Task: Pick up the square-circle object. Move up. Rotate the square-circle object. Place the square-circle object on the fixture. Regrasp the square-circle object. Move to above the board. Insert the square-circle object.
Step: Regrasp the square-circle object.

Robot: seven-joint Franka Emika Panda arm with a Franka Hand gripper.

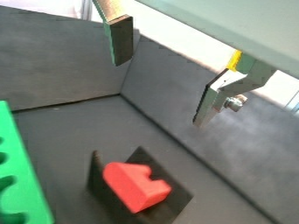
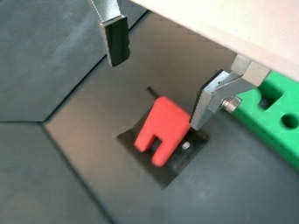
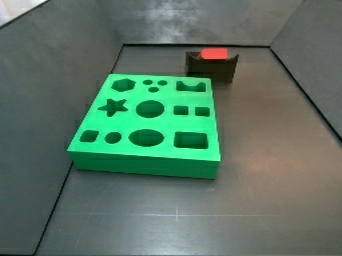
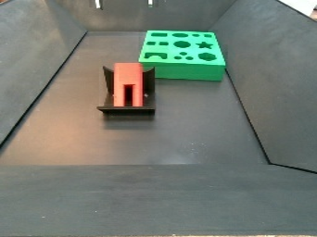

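Observation:
The red square-circle object (image 4: 128, 83) lies on the dark fixture (image 4: 124, 112), its two prongs pointing away from the green board (image 4: 183, 51). It is also seen in both wrist views (image 1: 135, 185) (image 2: 160, 124) and in a side view (image 3: 211, 55). My gripper (image 1: 167, 74) (image 2: 163, 74) is open and hangs well above the object, with only the grey floor between its fingers (image 2: 115, 44). Nothing is held. In a side view only the fingertips (image 4: 96, 5) peek in at the upper edge.
The board (image 3: 147, 125) with several shaped cut-outs lies flat beside the fixture (image 3: 214, 70). Dark sloping walls (image 3: 54, 60) enclose the grey floor on all sides. The board's edge shows in both wrist views (image 1: 17, 184) (image 2: 274, 109).

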